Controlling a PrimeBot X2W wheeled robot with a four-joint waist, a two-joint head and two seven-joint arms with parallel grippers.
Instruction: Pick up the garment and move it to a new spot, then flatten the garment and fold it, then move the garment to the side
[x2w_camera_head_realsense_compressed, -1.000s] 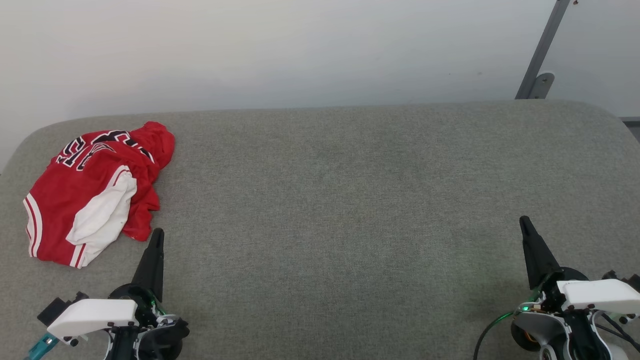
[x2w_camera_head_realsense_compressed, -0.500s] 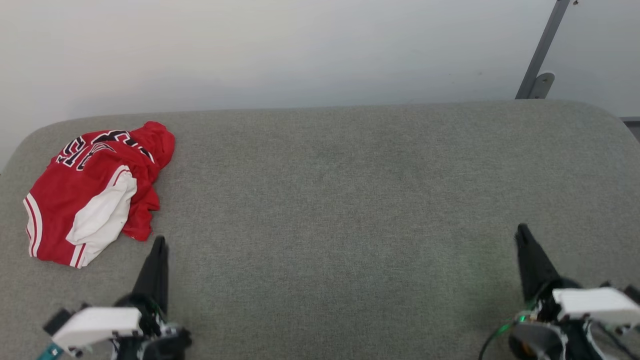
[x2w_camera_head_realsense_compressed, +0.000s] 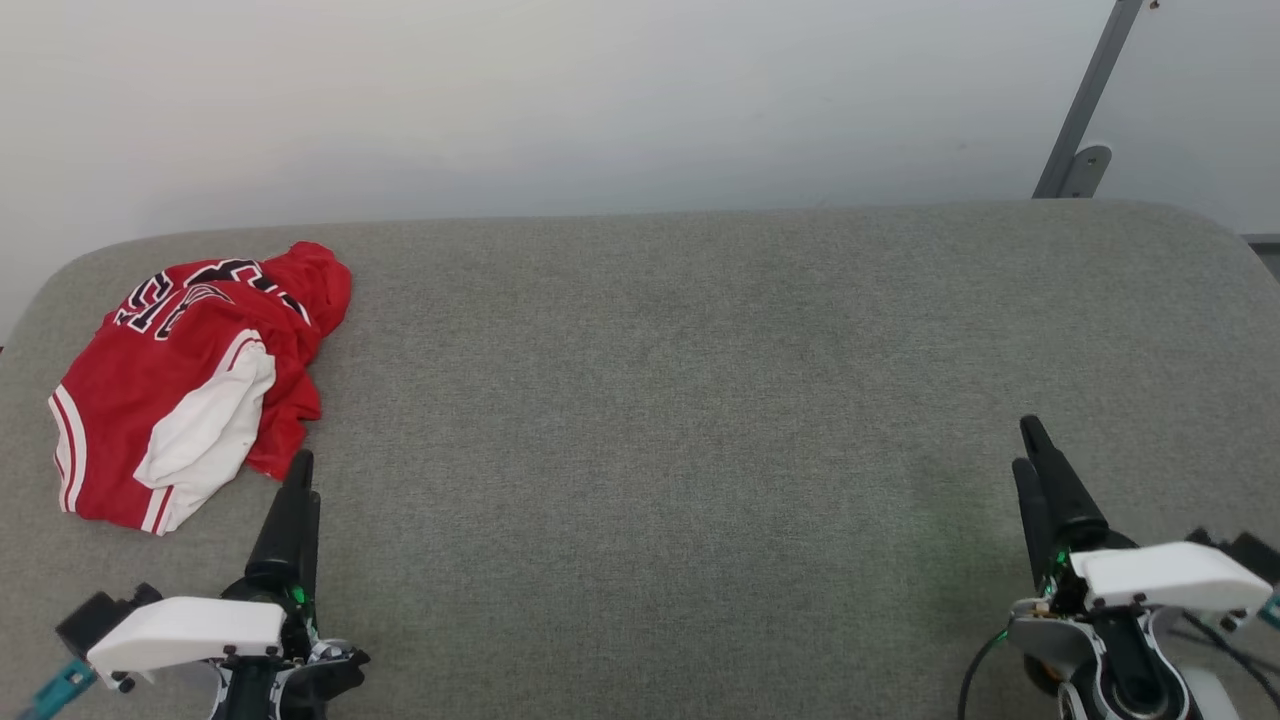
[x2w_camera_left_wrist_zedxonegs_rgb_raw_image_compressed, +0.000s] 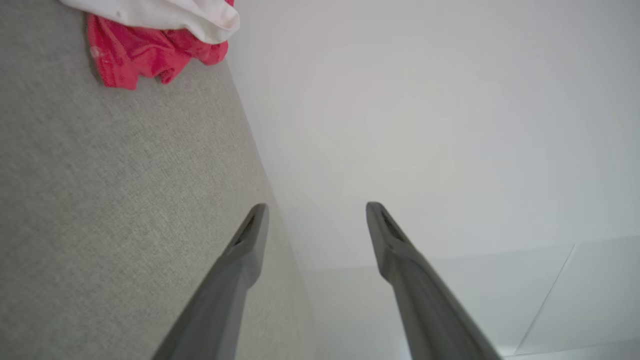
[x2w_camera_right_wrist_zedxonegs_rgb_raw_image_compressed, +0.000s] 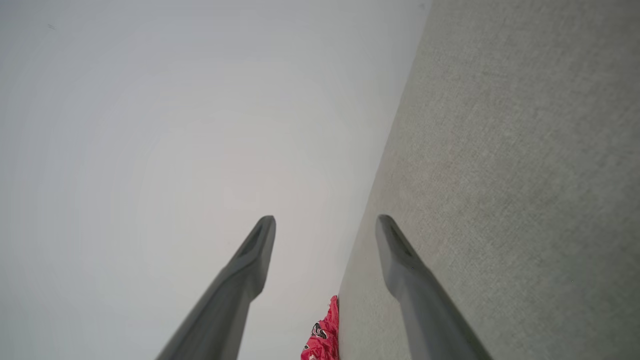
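The garment (x2w_camera_head_realsense_compressed: 190, 380) is a red jersey with a white sleeve and black lettering. It lies crumpled at the far left of the grey padded table (x2w_camera_head_realsense_compressed: 680, 400). My left gripper (x2w_camera_head_realsense_compressed: 307, 477) hovers just to the garment's near right, apart from the cloth. In the left wrist view this gripper (x2w_camera_left_wrist_zedxonegs_rgb_raw_image_compressed: 316, 207) is open and empty, with the garment's red hem (x2w_camera_left_wrist_zedxonegs_rgb_raw_image_compressed: 135, 55) up at the top left. My right gripper (x2w_camera_head_realsense_compressed: 1024, 445) is at the table's near right, far from the garment. It is open with nothing between its fingers (x2w_camera_right_wrist_zedxonegs_rgb_raw_image_compressed: 325, 219), and a bit of the garment (x2w_camera_right_wrist_zedxonegs_rgb_raw_image_compressed: 322, 335) shows far off.
A pale wall rises behind the table's rounded far edge. A grey metal bracket (x2w_camera_head_realsense_compressed: 1085, 110) slants up the wall at the upper right. The fabric surface stretches bare between the two grippers.
Both grippers have gone from shut to open. Each arm dipped toward the near edge, then came forward again. The garment has not moved.
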